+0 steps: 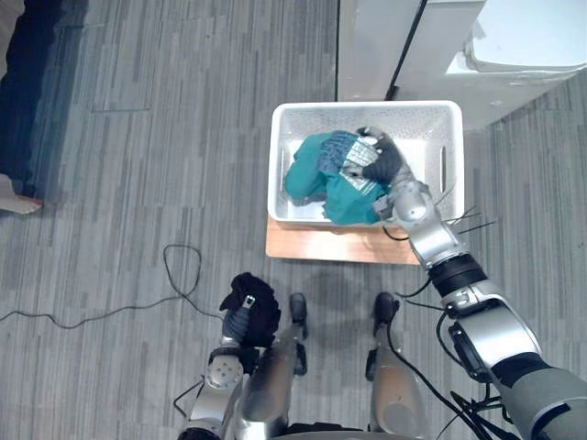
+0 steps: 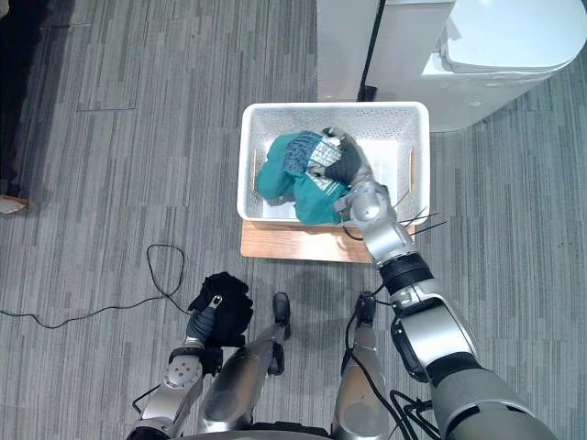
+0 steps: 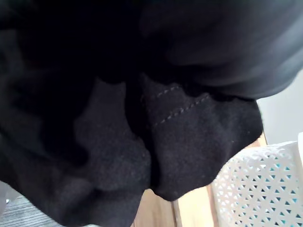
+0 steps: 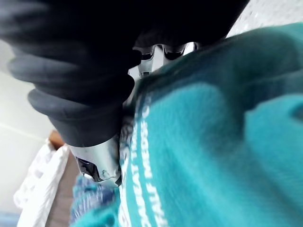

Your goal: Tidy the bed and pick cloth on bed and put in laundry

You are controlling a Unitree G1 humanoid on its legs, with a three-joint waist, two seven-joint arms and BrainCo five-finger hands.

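Note:
A white perforated laundry basket stands on a wooden board ahead of me, with a teal cloth and a blue patterned piece bunched inside it. My right hand reaches into the basket from the right. It lies on top of the teal cloth with its fingers opening. My left hand is low at the lower left, well short of the basket. It is closed on a crumpled black cloth that covers its fingers; that black cloth hangs close in the left wrist view.
The basket rests on a wooden board. White furnishings stand right behind it. The corner of a piece of furniture shows at the left edge beside a dark drape. Grey plank floor lies open to the left.

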